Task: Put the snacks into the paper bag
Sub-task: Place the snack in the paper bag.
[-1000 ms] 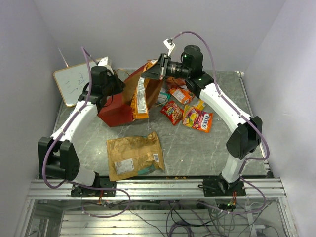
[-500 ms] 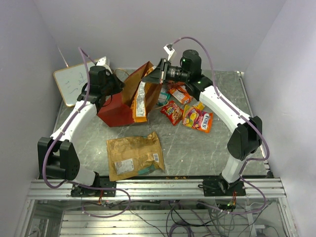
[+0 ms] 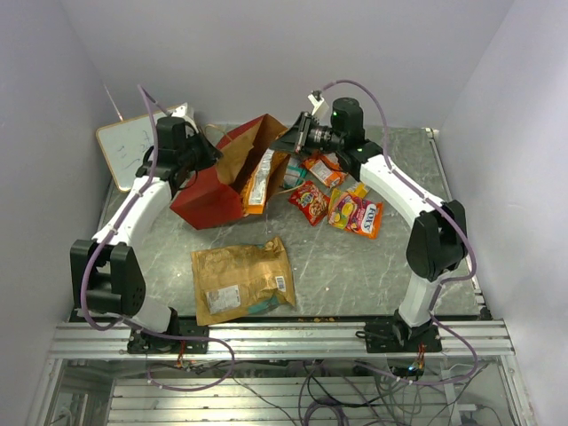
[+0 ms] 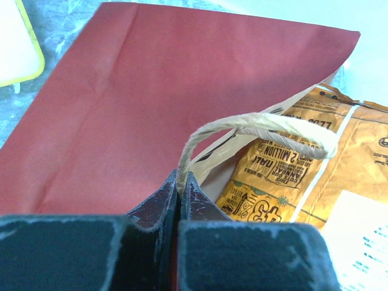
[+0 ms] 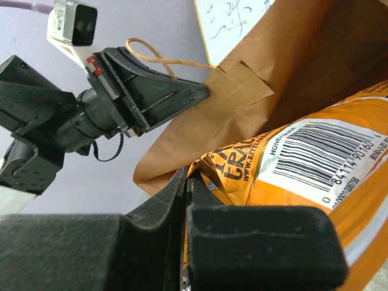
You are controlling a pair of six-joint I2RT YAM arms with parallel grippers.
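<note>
The red paper bag (image 3: 211, 193) lies tilted at the back left, its brown mouth (image 3: 241, 153) facing right. My left gripper (image 3: 206, 158) is shut on its twine handle (image 4: 260, 124), pinched at the fingertips (image 4: 180, 177). My right gripper (image 3: 290, 140) is shut on the top edge of a large orange snack bag (image 3: 261, 182), whose lower part sits inside the bag's mouth. Its barcode panel (image 5: 321, 157) fills the right wrist view in front of the brown paper (image 5: 267, 79). A big tan-gold packet (image 3: 241, 280) lies flat near the front.
Several small red, orange and yellow packets (image 3: 342, 206) lie right of the bag, under my right arm. A white writing board (image 3: 131, 146) leans at the back left behind my left arm. Walls close in on the left, right and back.
My right gripper has moved down and right, lowering the orange bag deeper into the paper bag's mouth. The paper bag's mouth has opened wider. The left gripper keeps its hold.
</note>
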